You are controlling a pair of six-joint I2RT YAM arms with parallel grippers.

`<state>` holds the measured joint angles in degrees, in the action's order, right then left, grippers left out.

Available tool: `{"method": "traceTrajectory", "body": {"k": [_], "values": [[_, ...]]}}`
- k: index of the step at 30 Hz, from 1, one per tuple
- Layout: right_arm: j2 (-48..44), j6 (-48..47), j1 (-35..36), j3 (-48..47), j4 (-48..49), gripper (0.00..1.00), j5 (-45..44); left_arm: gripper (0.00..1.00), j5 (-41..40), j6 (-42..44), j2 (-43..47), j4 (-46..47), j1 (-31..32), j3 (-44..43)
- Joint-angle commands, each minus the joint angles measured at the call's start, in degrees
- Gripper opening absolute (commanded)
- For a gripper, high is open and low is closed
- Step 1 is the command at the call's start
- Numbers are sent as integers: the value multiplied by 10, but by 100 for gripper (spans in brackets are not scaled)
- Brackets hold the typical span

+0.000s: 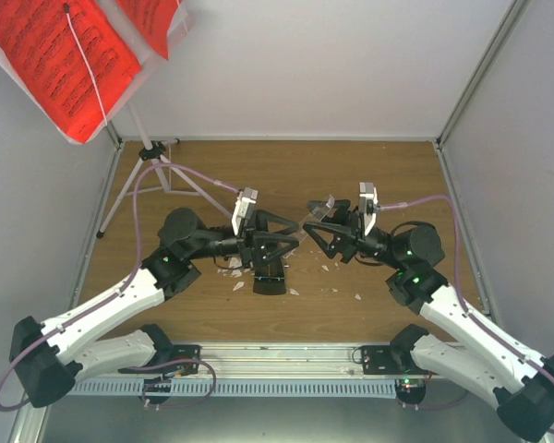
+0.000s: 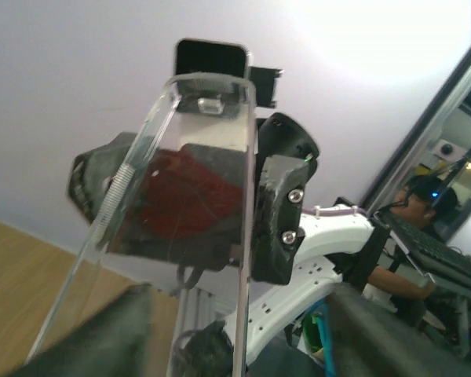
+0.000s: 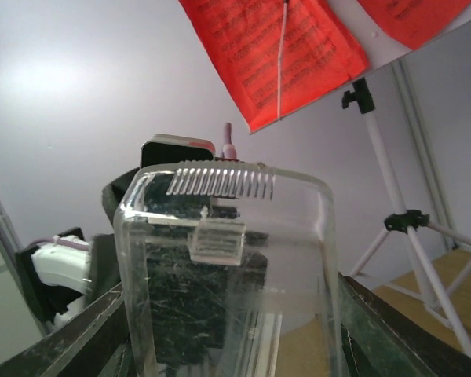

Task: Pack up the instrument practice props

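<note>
At mid-table, the small black metronome (image 1: 270, 277) sits far below the left tool (image 1: 294, 236), whose fingers stand spread. Facing it, the right tool (image 1: 310, 233) pinches a scratched clear plastic cover (image 3: 228, 290) with a ribbed top edge. White crumbs (image 1: 236, 273) lie scattered around. The white music stand (image 1: 150, 150) with red sheets (image 1: 65, 55) stands at the rear left.

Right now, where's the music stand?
Top view, far left: the white music stand stands on its tripod in the far-left corner of the table, with the red sheets on its tray up by the left wall.
</note>
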<state>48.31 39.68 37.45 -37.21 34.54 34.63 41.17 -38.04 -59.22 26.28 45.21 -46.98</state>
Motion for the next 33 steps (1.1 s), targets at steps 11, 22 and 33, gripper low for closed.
{"method": "traceTrajectory", "body": {"k": [11,22,33], "values": [[-83,-216,3,-86,-388,58,-168,99,-321,108,178,-372,4,129],[-97,-232,4,-60,-392,59,-184,99,-437,64,241,-137,114,392],[-100,-230,3,-40,-375,59,-180,93,-563,165,158,-13,159,458]]}}
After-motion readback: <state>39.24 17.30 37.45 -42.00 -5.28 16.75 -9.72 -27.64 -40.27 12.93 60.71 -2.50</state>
